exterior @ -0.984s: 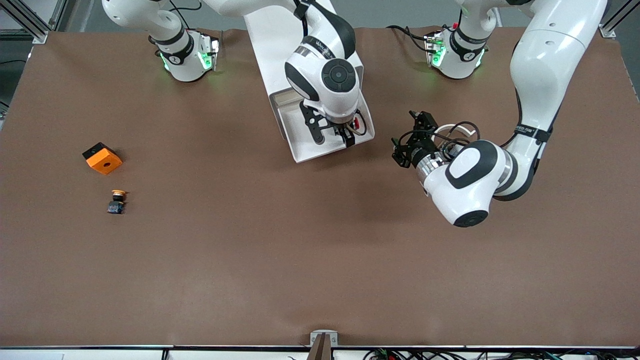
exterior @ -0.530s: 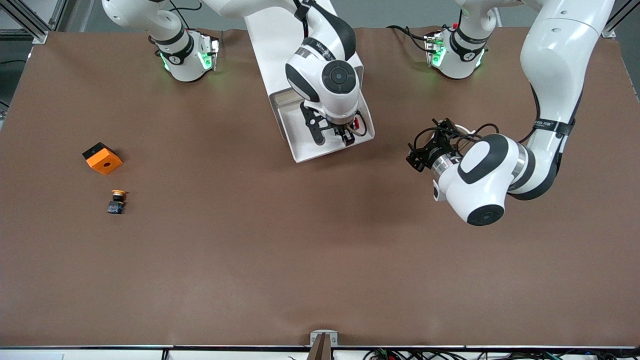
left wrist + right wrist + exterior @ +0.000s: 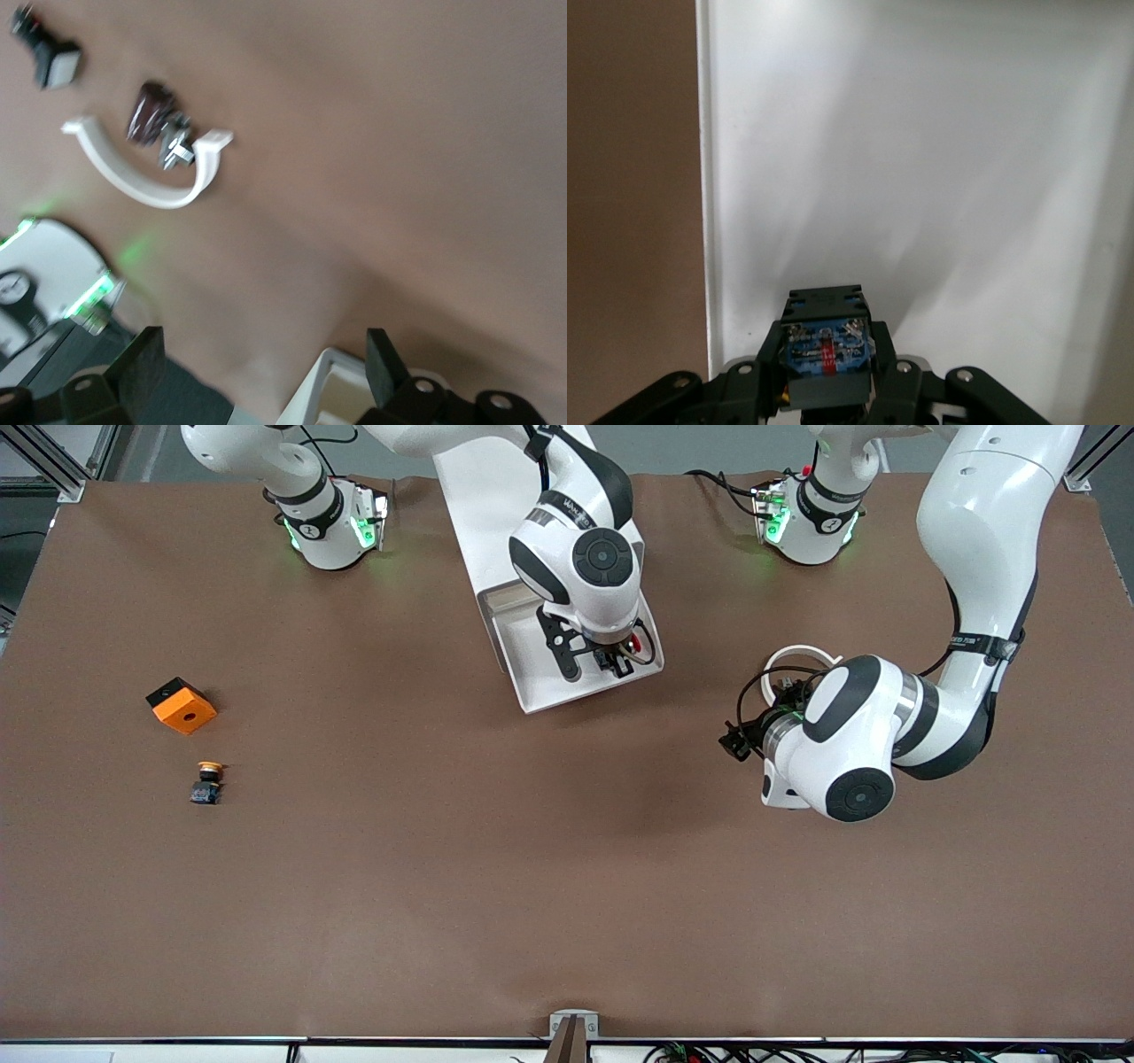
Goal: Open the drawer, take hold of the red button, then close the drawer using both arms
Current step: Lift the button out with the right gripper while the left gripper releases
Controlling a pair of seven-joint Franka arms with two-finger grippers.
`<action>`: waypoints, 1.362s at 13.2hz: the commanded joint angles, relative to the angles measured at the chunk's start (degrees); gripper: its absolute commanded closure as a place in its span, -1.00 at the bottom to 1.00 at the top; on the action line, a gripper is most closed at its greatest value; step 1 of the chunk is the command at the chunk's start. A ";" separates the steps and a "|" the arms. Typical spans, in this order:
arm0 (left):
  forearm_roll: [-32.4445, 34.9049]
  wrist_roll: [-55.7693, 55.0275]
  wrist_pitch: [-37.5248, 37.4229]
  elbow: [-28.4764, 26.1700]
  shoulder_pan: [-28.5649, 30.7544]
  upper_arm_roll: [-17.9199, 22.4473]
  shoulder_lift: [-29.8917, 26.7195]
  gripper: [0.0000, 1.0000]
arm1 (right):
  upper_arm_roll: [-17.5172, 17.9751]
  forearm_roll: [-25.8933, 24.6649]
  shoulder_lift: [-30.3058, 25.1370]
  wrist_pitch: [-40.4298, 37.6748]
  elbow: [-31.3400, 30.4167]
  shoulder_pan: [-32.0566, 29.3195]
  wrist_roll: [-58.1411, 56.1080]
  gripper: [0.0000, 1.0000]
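Note:
The white drawer stands pulled out of the white cabinet between the arm bases. My right gripper is down in the drawer and shut on the button. In the right wrist view the fingers clamp the button's dark blue body just above the drawer floor. My left gripper is open and empty over the bare table toward the left arm's end. Its fingers stand wide apart, with a drawer corner between them.
An orange-and-black cube and a yellow-capped button lie toward the right arm's end. A white curved clip lies by the left arm; the left wrist view shows it with a dark red part and a white-capped switch.
My left gripper has swung away from the drawer, toward the front camera and the left arm's end. My right gripper has stayed in the drawer and has just shut on the button.

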 commanded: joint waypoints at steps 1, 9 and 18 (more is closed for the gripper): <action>3.66 3.32 7.16 -1.29 0.60 -0.34 -1.53 -1.00 | -0.60 0.67 -0.15 -1.23 2.27 -0.69 0.30 1.00; 11.86 9.04 18.85 -0.94 0.24 -1.83 -2.85 -1.00 | -0.87 -5.73 -11.84 -15.82 2.81 -16.50 -29.19 1.00; 11.86 7.63 25.11 -1.12 -5.02 -3.07 -2.50 -1.00 | -0.86 -9.08 -19.13 -11.97 -9.29 -34.87 -70.94 1.00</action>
